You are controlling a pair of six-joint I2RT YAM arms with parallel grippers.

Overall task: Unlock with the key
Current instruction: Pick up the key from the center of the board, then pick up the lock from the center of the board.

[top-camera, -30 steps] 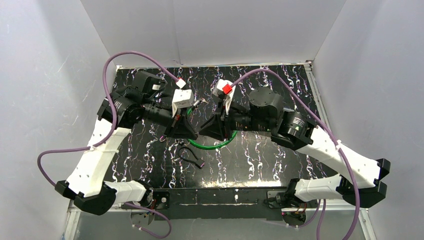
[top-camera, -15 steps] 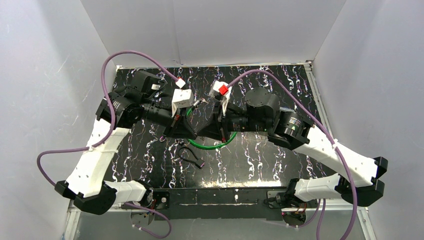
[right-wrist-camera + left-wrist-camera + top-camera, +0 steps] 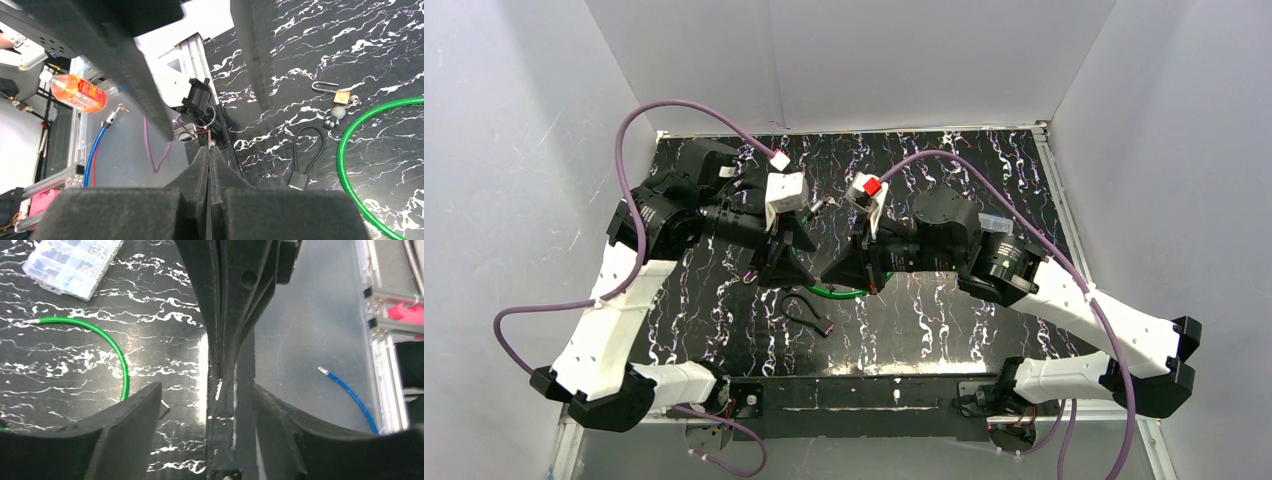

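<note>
My right gripper (image 3: pixel 829 274) (image 3: pixel 210 150) is shut, and a thin metal sliver, the key (image 3: pixel 210 143) seen edge on, sticks out of its tips. Tip to tip with it, my left gripper (image 3: pixel 799 268) (image 3: pixel 205 395) stands open, its fingers (image 3: pixel 135 410) either side of the right gripper's tips and touching nothing. Both hang over the middle of the black marbled table (image 3: pixel 944 320). The lock, a small brass padlock (image 3: pixel 342 96) with a silver shackle, lies flat on the table in the right wrist view, apart from both grippers.
A green cable loop (image 3: pixel 839 292) (image 3: pixel 117 355) (image 3: pixel 350 150) lies under the grippers. Nearer the front lies a black cable lock (image 3: pixel 806 310) (image 3: pixel 306 150). A small grey figure (image 3: pixel 337 114) sits by the padlock. A clear plastic box (image 3: pixel 72 262) shows in the left wrist view.
My right gripper moved left up to the left gripper and shut on the key. My left gripper then opened and drew back a little to the left.
</note>
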